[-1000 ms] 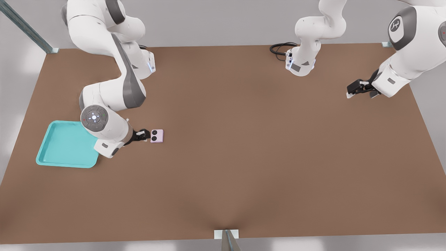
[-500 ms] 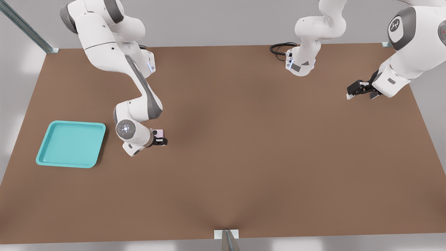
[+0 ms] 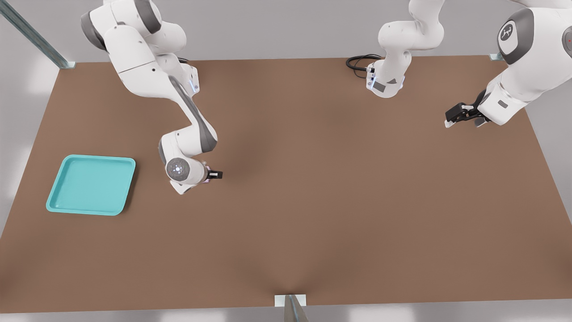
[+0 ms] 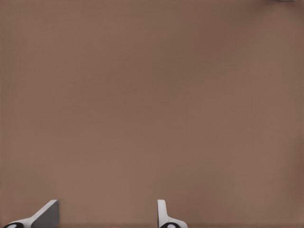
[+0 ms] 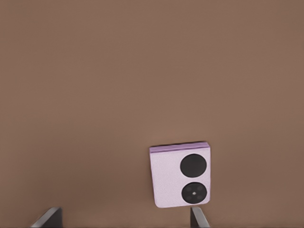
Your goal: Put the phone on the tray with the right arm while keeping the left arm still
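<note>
In the right wrist view the pale pink-lilac phone (image 5: 180, 175) lies flat on the brown table, its two black lenses facing up. My gripper (image 5: 123, 217) hangs above the table, open, with its fingertips (image 5: 198, 217) wide apart; the phone lies close to one fingertip and nothing is held. In the front view the gripper (image 3: 214, 174) sticks out to the front view's right of the lit wrist cap (image 3: 178, 169), and the wrist hides the phone. The turquoise tray (image 3: 91, 184) sits empty at the front view's left, well apart from the gripper.
The parked arm's black gripper (image 3: 460, 114) hovers at the front view's far right. A black cable (image 3: 359, 62) coils by an arm base (image 3: 384, 82) at the table's back edge. A metal bracket (image 3: 290, 300) marks the near edge.
My right arm has swung from the tray's edge toward the front view's right. The wrist now sits over the phone and hides it. The phone and tray have stayed put.
</note>
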### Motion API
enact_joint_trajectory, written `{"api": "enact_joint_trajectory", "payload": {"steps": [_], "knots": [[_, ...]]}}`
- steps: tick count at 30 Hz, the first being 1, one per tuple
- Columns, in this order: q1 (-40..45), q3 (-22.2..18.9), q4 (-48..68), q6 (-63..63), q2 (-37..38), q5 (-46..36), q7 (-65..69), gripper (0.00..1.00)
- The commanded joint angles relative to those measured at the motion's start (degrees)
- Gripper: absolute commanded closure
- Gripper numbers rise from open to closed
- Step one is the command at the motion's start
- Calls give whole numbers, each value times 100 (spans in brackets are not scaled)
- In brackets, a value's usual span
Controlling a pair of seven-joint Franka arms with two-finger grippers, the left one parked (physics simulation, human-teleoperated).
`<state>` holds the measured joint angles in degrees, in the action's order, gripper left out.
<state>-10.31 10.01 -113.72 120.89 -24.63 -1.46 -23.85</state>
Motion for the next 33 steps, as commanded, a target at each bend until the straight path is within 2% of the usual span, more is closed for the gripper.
{"api": "enact_joint_trajectory", "payload": {"steps": [1, 9, 12, 14, 30, 33], "knots": [[-6, 1, -141, 504, -139, -4, -339, 0], [178, 80, -1460, 2158, 336, 207, 109, 0], [688, 396, -1723, 2712, 336, 207, 601, 0], [785, 396, -1750, 2782, 318, 225, 909, 0], [917, 405, -1776, 2879, -16, 392, 891, 0], [908, 414, -1776, 2870, 19, 392, 891, 24]]}}
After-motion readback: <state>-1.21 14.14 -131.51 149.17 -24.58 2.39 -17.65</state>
